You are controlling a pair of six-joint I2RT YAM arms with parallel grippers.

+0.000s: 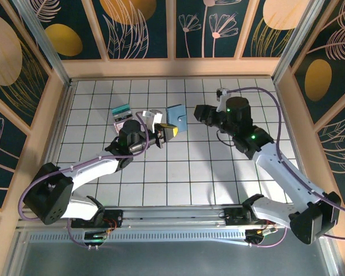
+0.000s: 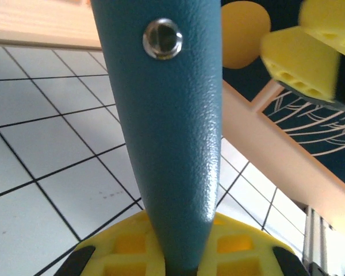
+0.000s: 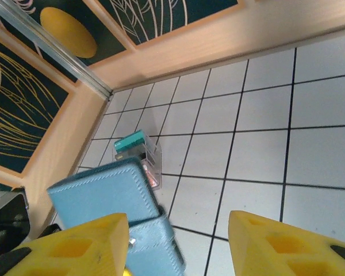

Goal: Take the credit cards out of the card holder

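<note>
- Being clenched by the left gripper [image 1: 171,132], the holder [image 1: 176,117] is held near the right gripper [image 3: 178,221], spread and grasping nothing.
- Its metal snap [image 2: 163,38] is caught by the left wrist camera.
- Teal cards [image 1: 122,113] are seen on the tiles [image 1: 218,172] from above.

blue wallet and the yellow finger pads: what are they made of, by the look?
Slate-blue bifold card holder: pebbled matte grain, stitched edge; probably leather or faux leather. Its shiny round snap looks metal. Yellow finger pads: matte plastic, moulded or printed, judging by the grid of cavities.
</note>
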